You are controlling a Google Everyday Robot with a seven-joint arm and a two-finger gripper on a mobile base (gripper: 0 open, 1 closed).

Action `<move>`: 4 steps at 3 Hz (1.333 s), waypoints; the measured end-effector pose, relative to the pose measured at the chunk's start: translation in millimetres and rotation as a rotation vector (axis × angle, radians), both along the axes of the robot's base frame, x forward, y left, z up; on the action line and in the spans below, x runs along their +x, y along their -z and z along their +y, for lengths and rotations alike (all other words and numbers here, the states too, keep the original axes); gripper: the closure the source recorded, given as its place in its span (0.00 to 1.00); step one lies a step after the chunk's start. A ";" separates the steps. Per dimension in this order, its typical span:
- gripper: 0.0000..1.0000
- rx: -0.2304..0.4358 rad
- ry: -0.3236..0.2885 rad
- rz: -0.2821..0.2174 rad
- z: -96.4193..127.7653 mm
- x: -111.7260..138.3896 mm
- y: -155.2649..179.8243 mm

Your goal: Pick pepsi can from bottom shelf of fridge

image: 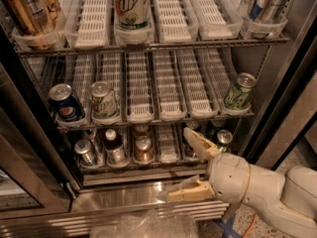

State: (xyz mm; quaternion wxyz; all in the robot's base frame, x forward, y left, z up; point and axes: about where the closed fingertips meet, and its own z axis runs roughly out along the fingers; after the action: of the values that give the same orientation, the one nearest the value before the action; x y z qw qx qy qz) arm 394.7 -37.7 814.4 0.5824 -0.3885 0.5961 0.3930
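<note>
- Aluminium pepsi can (189, 152): dark navy, thin-walled. Probably light, smooth and slippery if chilled, and easy to dent. Best held across the mid-body.
- Location: bottom shelf (167, 145) of the fridge (124, 200), in a right-hand lane beside a green can (224, 139), partly hidden.
- Gripper (178, 163): in front of the bottom shelf with fingers spread wide, holding nothing. The upper finger crosses the can's front and the lower one is over the sill, so the can is not yet between them.

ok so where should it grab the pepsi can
Take the pepsi can by its round side, coming from the front: it stands upright at the front of the bottom shelf, with the rack above close over its top. The end effector hangs open in front of and just below it.
</note>
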 end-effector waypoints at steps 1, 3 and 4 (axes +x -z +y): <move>0.00 0.024 0.016 -0.009 7.4 2.7 8.0; 0.00 0.135 0.006 0.047 33.1 14.8 48.1; 0.00 0.136 0.008 0.047 33.8 14.9 48.3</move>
State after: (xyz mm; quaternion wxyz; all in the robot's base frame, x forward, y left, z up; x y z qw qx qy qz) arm 409.6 -3.9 766.1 0.5949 -0.3366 0.5830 0.4393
